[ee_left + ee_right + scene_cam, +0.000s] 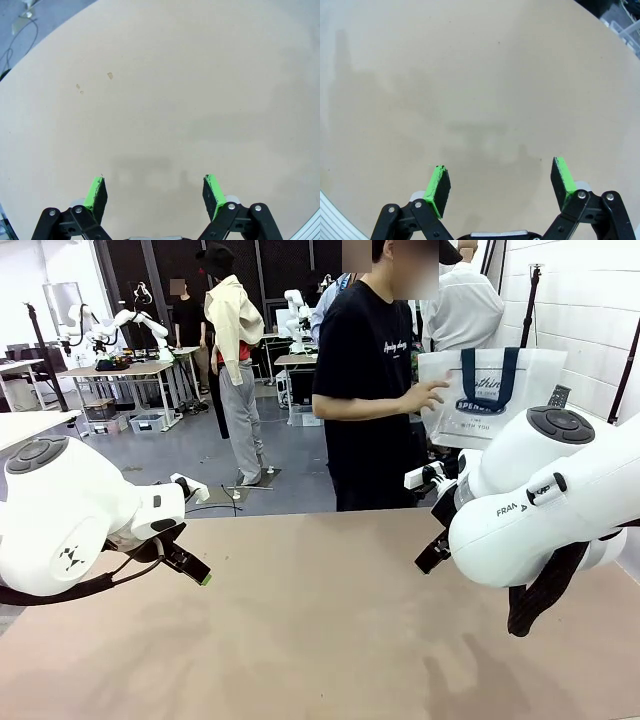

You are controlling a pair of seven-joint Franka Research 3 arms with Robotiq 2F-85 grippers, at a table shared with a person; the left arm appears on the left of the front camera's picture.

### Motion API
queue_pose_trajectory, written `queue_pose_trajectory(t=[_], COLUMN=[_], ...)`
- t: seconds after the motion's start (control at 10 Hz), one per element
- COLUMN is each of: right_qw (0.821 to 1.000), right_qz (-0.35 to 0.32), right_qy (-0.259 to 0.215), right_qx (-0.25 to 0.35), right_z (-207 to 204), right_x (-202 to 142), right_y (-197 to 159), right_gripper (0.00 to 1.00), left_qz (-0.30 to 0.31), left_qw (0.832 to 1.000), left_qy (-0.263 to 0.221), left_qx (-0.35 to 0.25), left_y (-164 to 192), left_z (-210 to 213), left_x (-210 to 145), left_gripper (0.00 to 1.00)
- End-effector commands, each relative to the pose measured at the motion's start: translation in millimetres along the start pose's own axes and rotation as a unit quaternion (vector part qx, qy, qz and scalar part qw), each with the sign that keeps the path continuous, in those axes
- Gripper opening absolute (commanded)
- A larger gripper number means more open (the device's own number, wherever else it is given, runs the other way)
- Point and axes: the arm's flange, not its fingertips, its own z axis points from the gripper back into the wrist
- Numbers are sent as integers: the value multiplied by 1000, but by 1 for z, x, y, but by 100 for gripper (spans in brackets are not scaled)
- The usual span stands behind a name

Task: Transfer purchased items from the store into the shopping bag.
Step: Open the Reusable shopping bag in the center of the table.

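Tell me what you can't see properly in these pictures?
- Front view: the inside of the translucent whitish plastic shopping bag with navy strap handles; its cloudy wall hides it.
- Front view: part of the bag's bottom edge, covered by the robot's white right arm.
- Front view: the bag's printed lettering, too small to read.
- Front view: the robot's right hand, mostly behind that arm.

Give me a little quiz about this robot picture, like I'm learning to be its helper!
1. True or false: the shopping bag lies flat on the table.
2. The left gripper is: A open, B shut on a screwdriver, C shut on a cup.
3. What does the right gripper hold?
Key: 1 false, a person's hand holds it up; 2 A; 3 nothing.
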Motion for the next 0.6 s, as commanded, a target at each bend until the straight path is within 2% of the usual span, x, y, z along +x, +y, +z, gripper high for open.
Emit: queue_pose_trajectory(t=[0.0, 0.5], right_qw=[1000, 1000], right_qz=[1, 1], right_qy=[0, 0], right_qx=[0, 0], right_z=[0, 0], right_x=[0, 0], right_y=[1, 1], right_gripper=[100, 100], left_qz=[2, 2], left_qw=[1000, 1000], left_qy=[0, 0], left_qx=[0, 0], left_y=[1, 1], left_z=[0, 0], left_x=[0, 0], left_gripper=[100, 100])
